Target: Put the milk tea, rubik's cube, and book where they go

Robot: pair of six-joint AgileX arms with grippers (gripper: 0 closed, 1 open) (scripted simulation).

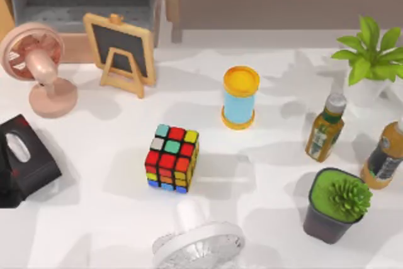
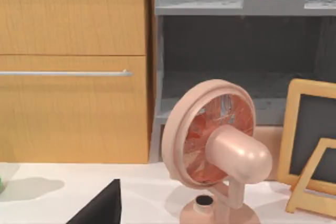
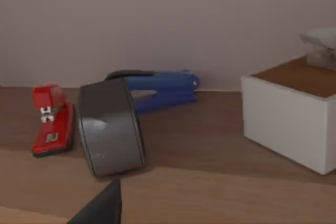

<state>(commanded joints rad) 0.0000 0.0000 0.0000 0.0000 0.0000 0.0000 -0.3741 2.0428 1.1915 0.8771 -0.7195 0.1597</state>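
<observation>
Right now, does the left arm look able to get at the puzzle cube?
Probably yes: the rubik's cube stands alone on bare table, apart from the white fan and the cup, so it looks open from above.

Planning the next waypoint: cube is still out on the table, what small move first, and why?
Probably bring one arm over the rubik's cube, jaws open. It sits untouched mid-table with free space around it, between the yellow-lidded cup and the white fan, and nothing grips it.

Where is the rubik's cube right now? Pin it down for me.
In the top view, the rubik's cube sits on the white table near the middle, in front of the yellow-lidded cup and just behind the white fan.
</observation>
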